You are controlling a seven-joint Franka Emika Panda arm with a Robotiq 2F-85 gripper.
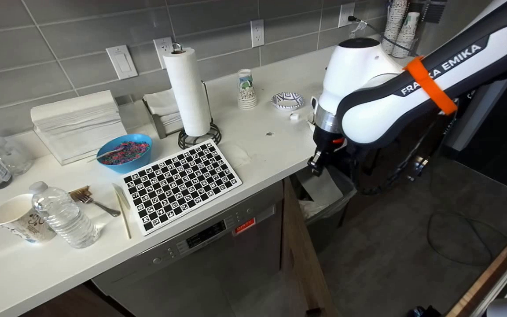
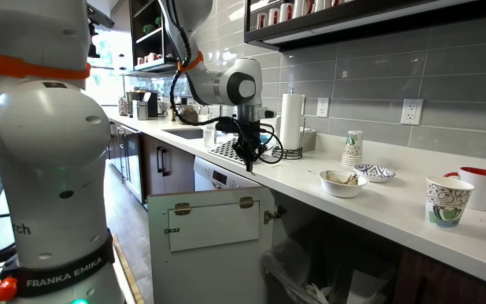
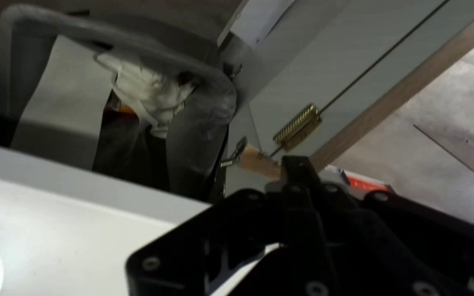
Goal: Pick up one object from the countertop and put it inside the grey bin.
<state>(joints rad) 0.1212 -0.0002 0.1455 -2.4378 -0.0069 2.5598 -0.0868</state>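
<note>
My gripper (image 1: 316, 164) points down by the front edge of the off-white countertop (image 1: 262, 145), above the open cabinet door. It also shows in an exterior view (image 2: 249, 164). In the wrist view its fingers (image 3: 303, 172) are together, and I see nothing held. A brown patch lies left of the fingertip there; I cannot tell what it is. The grey bin (image 3: 171, 57) stands low under the counter with a clear liner, a pale sheet and crumpled white waste inside. Its rim shows in both exterior views (image 1: 351, 196) (image 2: 283, 276). Several objects stand on the countertop.
The open cabinet door (image 2: 209, 270) stands beside the bin. A white bowl with food scraps (image 2: 343, 185), patterned bowl (image 2: 373, 172), paper cup (image 2: 447, 202) and mug (image 2: 479, 188) are on the counter. A bottle (image 1: 66, 215), blue bowl (image 1: 130, 163) and checkered board (image 1: 183, 185) are farther along.
</note>
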